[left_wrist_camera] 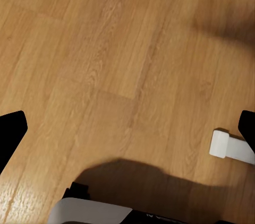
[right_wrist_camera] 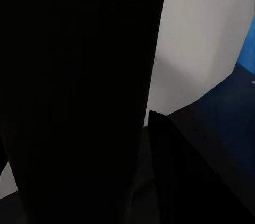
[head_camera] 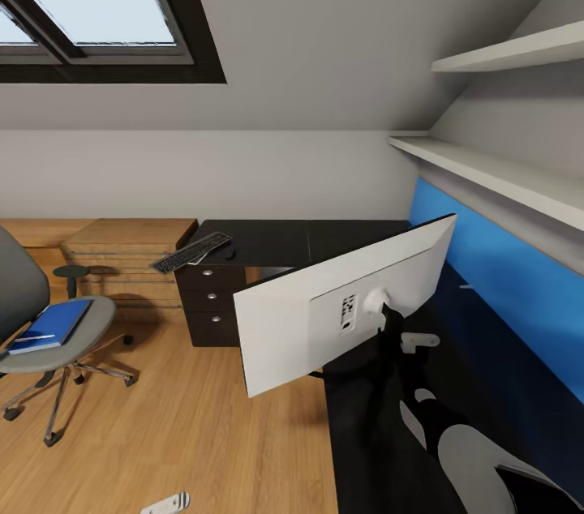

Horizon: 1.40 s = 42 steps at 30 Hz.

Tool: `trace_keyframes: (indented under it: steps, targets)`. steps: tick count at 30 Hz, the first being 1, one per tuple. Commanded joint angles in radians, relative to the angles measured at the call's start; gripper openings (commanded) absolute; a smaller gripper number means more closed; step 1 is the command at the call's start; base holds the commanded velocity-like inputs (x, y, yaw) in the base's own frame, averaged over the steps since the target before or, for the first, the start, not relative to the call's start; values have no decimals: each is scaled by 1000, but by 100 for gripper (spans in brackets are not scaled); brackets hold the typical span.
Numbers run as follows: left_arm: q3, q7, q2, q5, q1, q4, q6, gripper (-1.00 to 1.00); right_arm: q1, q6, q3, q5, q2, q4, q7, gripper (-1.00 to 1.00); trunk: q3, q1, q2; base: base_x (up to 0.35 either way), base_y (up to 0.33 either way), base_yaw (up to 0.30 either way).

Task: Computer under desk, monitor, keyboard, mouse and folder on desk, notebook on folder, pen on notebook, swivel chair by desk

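The monitor (head_camera: pixel 324 319) hangs tilted over the near part of the black desk (head_camera: pixel 268 242), its white back toward me. My right gripper (head_camera: pixel 397 340) is at its black stand (right_wrist_camera: pixel 79 75) and seems shut on it, though the fingers are hidden. At the desk's far end the keyboard (head_camera: pixel 191 252) overhangs the edge, with the mouse (head_camera: pixel 230 254) beside it. To the left, the swivel chair (head_camera: pixel 89 319) carries the blue folder (head_camera: pixel 53 325), and the white pen (head_camera: pixel 34 338) lies on top. My left gripper (left_wrist_camera: pixel 127 134) is open above the wood floor.
A dark drawer unit (head_camera: pixel 212 299) stands under the desk's far end, with a light-wood chest (head_camera: pixel 130 250) to its left. A blue wall panel (head_camera: pixel 503 271) and white shelves (head_camera: pixel 487 173) run along the right. Open floor lies between chair and desk.
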Motion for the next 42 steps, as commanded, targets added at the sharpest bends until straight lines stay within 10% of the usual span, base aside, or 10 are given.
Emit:
trace_keyframes:
  steps: [1,42]
  targets:
    - [-1,5,0,9,-1,-2,5,100,-1,0,5,22,1,4,-1,-100,-3,1,-2,0,0,0]
    - [0,11,1,9,-1,-1,7,100,-1,-8,6,23,-1,4,-1,-100,-3,1,-2,-161,-121,0]
